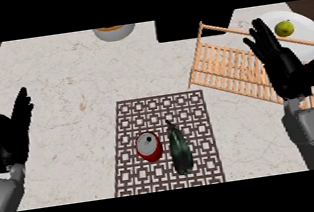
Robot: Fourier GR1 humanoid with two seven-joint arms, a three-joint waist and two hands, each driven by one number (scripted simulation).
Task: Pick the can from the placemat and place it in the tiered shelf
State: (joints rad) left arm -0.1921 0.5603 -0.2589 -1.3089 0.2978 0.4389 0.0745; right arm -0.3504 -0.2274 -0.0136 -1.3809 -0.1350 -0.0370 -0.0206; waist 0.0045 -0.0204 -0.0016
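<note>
Left hand (11, 136), fingers straight, rests near the left edge, bare counter (76, 89) between it and the placemat (190, 108), where the can (149, 146) stands beside a dark vegetable (180, 150); farther, the spread right hand (286, 67) overlaps the shelf (221, 63), a plate (310, 32) beyond holding a fruit (284, 28).

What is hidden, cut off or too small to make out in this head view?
1. Head view: the black right hand covers part of the light wooden slatted shelf, so how its tiers lie there is unclear.
2. Head view: the pale round bowl and the flat black object are cut off by the top edge.
3. Head view: any label on the red cylindrical can is too small to read.
</note>
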